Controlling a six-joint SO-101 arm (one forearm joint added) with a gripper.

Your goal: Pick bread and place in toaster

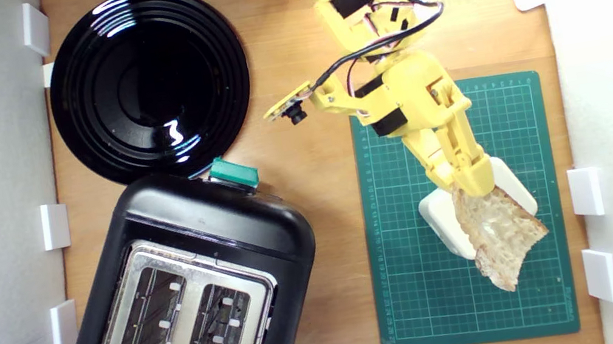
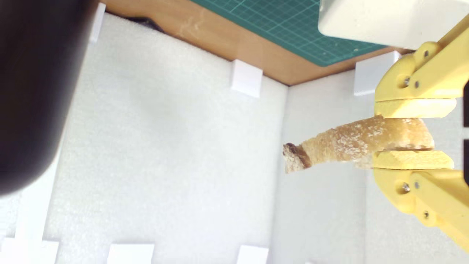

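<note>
The bread (image 2: pixel 351 145) is clamped in the tool (image 2: pixel 412 135) above the white block (image 1: pixel 443 218) on the green mat (image 1: pixel 409 279); the toaster (image 1: pixel 191 301) and black plate (image 1: pixel 148 83) are seen well apart.

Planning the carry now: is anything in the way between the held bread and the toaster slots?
Nothing visible blocks it. The gripper holds the bread above the green mat; between there and the toaster lies only bare wooden table. The black plate sits off to the side, and both slots look empty.
</note>
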